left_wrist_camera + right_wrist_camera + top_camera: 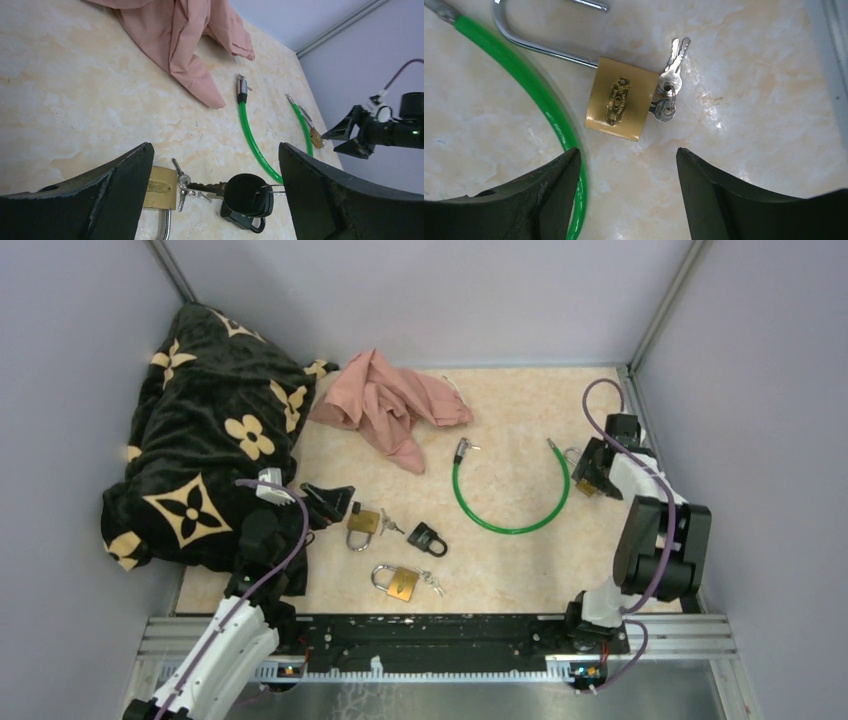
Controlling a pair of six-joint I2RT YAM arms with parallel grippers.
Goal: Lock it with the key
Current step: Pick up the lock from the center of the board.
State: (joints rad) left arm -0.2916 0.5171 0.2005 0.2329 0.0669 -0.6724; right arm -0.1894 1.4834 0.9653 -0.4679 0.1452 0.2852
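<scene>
A brass padlock (620, 105) lies on the table with its shackle (531, 42) swung open and a small bunch of keys (669, 85) at its keyhole end. My right gripper (628, 152) hovers open just short of it, holding nothing. At the left, my left gripper (215, 150) is open and empty above a second brass padlock (161, 187) with keys (180, 182), and a black padlock (240, 220) with a black-headed key (247, 192). A third brass padlock (398, 582) with keys lies nearer the front.
A green cable lock (510, 495) curves across the middle, one end beside the right gripper (590, 472). A pink cloth (385, 405) lies at the back, and a black patterned blanket (205, 450) fills the left side. Walls close in left, right and behind.
</scene>
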